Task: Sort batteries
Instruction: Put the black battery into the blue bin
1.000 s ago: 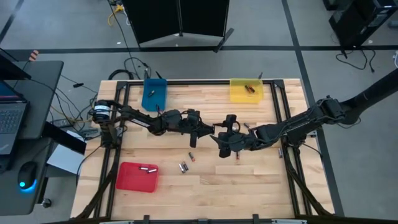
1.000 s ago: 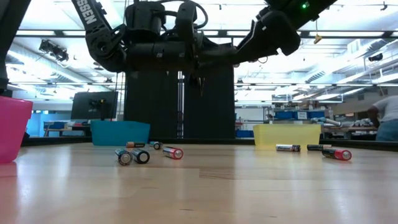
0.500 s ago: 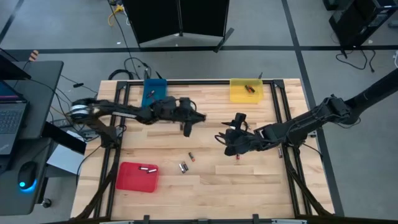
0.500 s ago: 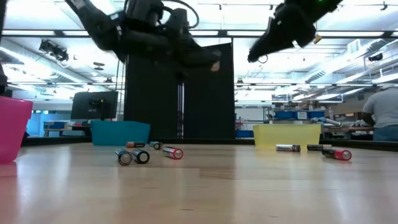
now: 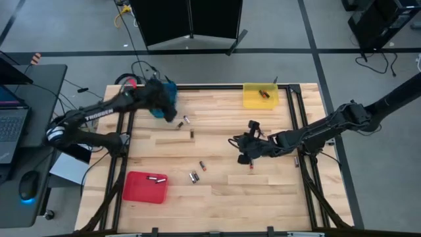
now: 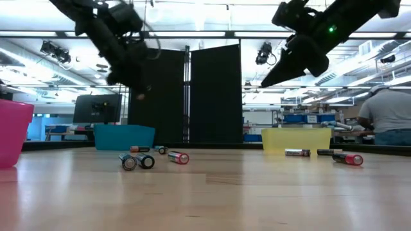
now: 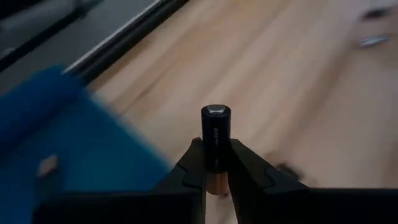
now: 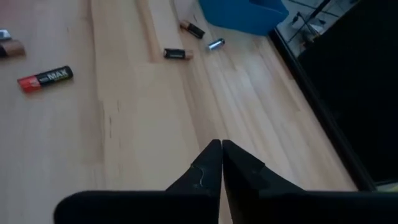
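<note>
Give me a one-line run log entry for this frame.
task: sort batteries | left end effector: shut on black battery, at blue tray | right end effector: shut, empty, mid-table | loose batteries remain

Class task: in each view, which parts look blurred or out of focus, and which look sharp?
Left wrist view: the black copper-ended battery held in the left gripper is sharp; the blue plastic tray and wooden table are smeared. Low view: the left arm is blurred.
</note>
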Controlling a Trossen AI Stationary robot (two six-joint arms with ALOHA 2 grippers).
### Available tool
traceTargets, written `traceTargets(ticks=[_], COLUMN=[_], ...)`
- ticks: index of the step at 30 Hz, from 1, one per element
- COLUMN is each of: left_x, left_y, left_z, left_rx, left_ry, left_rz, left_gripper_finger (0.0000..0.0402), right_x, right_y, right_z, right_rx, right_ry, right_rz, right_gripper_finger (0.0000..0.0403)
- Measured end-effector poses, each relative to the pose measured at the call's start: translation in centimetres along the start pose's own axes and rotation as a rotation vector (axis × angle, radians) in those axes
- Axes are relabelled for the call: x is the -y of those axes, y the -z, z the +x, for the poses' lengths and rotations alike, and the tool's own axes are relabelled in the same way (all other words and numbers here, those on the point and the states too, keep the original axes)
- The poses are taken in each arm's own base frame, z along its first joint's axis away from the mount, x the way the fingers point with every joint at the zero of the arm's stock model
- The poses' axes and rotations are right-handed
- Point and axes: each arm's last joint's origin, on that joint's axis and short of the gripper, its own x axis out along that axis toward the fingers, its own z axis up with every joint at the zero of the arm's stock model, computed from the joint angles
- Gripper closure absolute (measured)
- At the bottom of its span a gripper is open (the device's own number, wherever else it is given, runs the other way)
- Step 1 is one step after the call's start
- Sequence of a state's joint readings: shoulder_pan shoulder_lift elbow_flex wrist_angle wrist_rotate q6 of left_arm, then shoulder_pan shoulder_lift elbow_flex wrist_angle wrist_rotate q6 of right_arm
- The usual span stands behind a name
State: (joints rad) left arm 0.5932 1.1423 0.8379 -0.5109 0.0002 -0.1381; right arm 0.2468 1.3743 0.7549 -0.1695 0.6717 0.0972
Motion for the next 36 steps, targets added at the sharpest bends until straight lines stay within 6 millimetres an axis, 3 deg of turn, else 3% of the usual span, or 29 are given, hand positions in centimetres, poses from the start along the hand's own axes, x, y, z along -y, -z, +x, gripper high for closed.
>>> traceTargets(ticks=[6, 16, 28, 36], left_x=[-4.1, -8.5, -10.7, -11.0], left_y=[-2.2, -3.3, -1.1, -0.2], left_z=[0.6, 5.6, 10.5, 11.9], left_rx=[-0.158, -0.357, -0.541, -0.601], left_ry=[-0.095, -0.142, -0.156, -0.175], left_rz=[-0.024, -0.061, -0.093, -0.114], left_gripper_finger=[0.0355, 0.0355, 0.0355, 0.0350], right_x=[0.1, 0.0, -0.1, 0.1], right_y=[0.1, 0.1, 0.2, 0.2], right_z=[0.3, 0.3, 0.3, 0.4], right_rx=[0.005, -0.001, -0.012, -0.014], right_ry=[-0.018, -0.066, -0.088, -0.083], right_rz=[0.015, 0.015, 0.048, 0.048], right_gripper_finger=[0.0391, 0.0388, 0.0387, 0.0387])
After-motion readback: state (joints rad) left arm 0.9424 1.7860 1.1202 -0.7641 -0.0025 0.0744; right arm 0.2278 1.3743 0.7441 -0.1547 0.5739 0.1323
